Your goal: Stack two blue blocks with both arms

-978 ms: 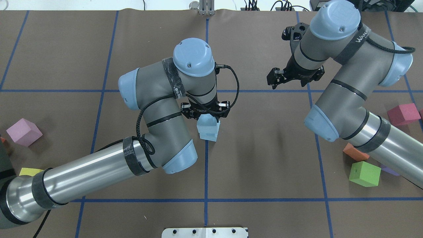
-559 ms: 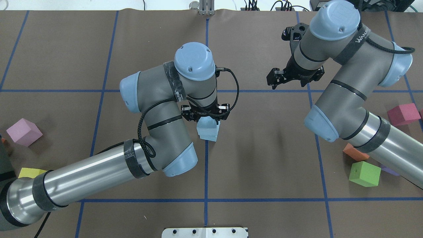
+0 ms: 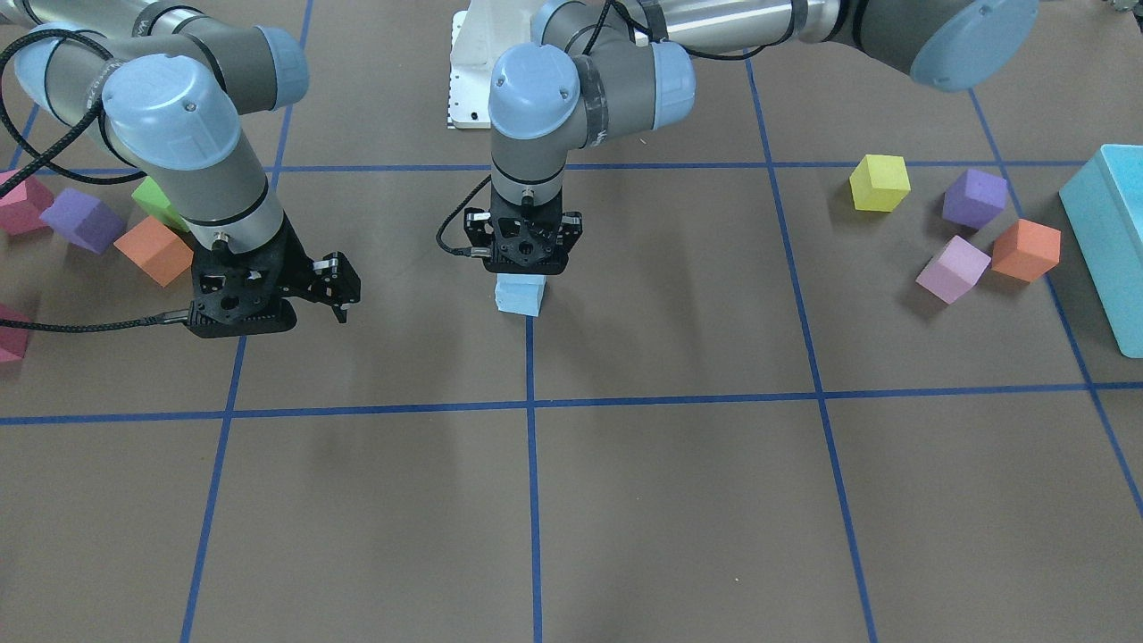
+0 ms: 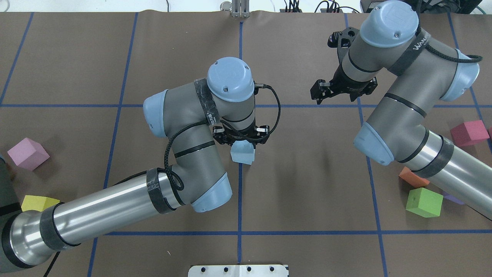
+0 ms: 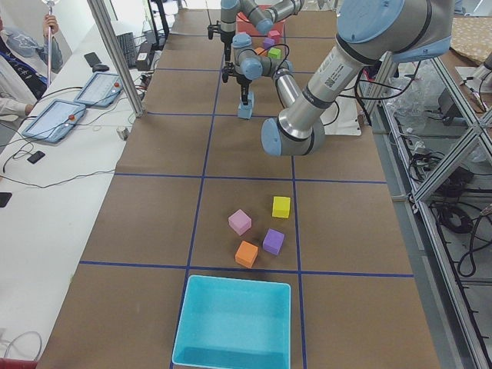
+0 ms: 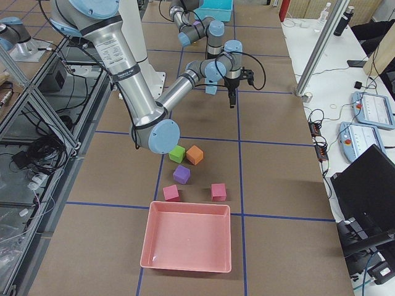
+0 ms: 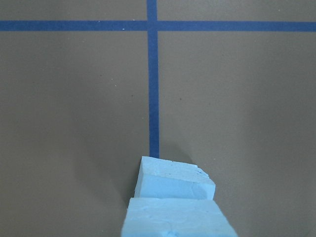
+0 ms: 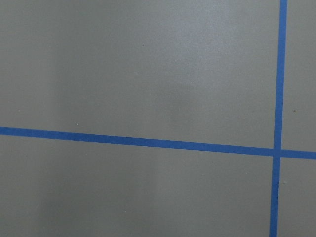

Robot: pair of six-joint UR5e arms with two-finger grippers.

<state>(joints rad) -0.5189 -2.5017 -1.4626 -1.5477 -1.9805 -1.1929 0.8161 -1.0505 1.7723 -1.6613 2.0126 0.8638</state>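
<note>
Lowered left fingers (image 4: 241, 142) gripping upper blue block (image 7: 175, 219) atop lower block (image 7: 173, 180), right fingers (image 4: 340, 94) spread, brown taped table (image 3: 679, 500)

The place is a robotics lab. A left arm (image 4: 115, 207) and a right arm (image 4: 399, 127) stand over a table (image 4: 307, 192) papered in brown and gridded with blue tape (image 4: 239, 200). In the exterior left view, control tablets (image 5: 96, 88) lie on a white side bench (image 5: 46, 231) at ten o'clock, beside an aluminium frame post (image 5: 115, 54). Loose cables (image 5: 461, 223) hang in open framing at three o'clock.
</note>
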